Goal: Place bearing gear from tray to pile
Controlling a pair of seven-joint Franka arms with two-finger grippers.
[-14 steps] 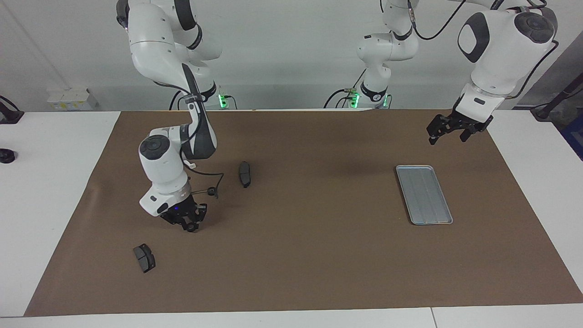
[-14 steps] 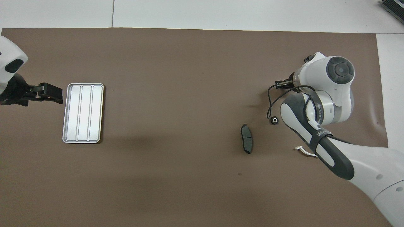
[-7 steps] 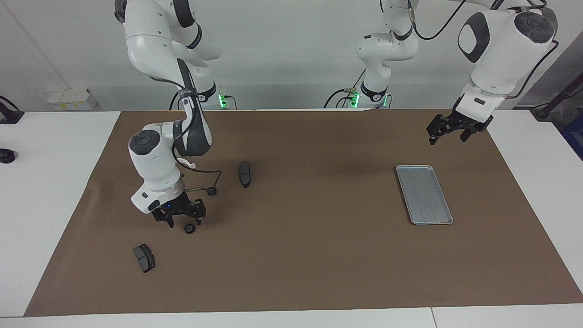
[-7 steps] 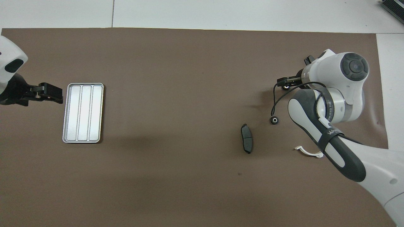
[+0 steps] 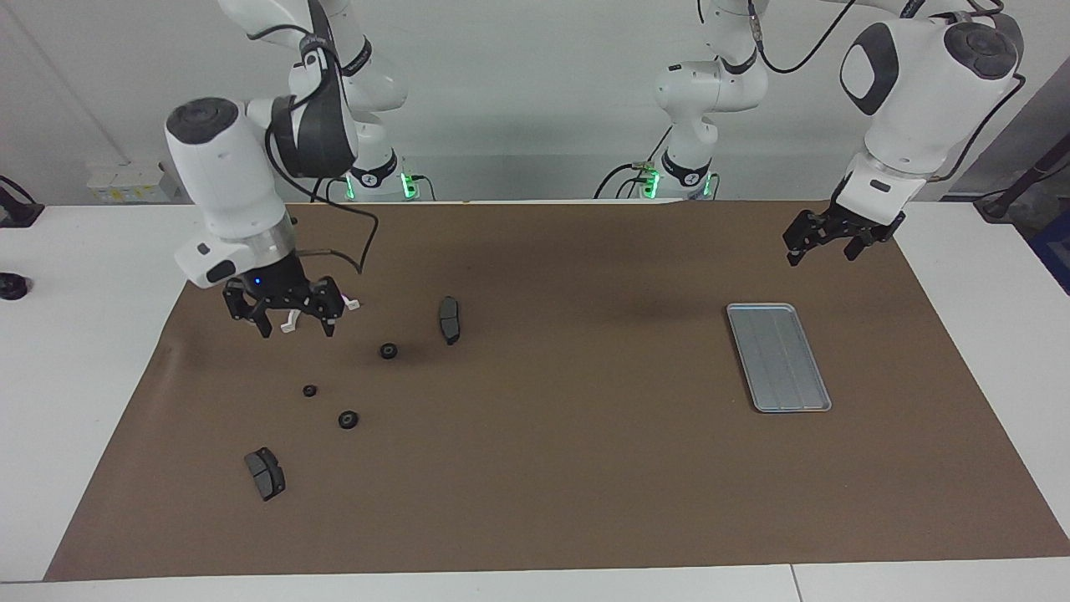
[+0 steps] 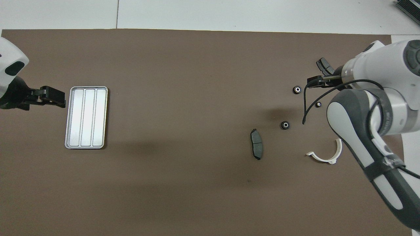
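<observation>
The silver tray (image 5: 778, 357) (image 6: 86, 117) lies at the left arm's end of the mat with nothing in it. The pile is at the right arm's end: a white half-ring bracket (image 6: 326, 155), a brake pad (image 5: 450, 319) (image 6: 257, 148), a second brake pad (image 5: 265, 473) and three small black bearing gears (image 5: 348, 419) (image 5: 309, 390) (image 5: 388, 351). From overhead the gears (image 6: 297, 89) (image 6: 318, 104) (image 6: 285, 125) show pale centres. My right gripper (image 5: 297, 328) (image 6: 317, 73) hangs open and empty high over the pile. The left gripper (image 5: 823, 244) (image 6: 60, 98) waits open in the air beside the tray.
A brown mat (image 5: 585, 468) covers most of the white table (image 5: 75, 376). The right arm's forearm and cable (image 6: 361, 131) reach over the pile's outer side and partly hide the second brake pad from overhead. A small black object (image 5: 12, 286) sits on the table's edge.
The right gripper opened, left a bearing gear on the mat among the pile, then rose and drew back toward the robots. A smaller gear came into sight. The left arm stayed still.
</observation>
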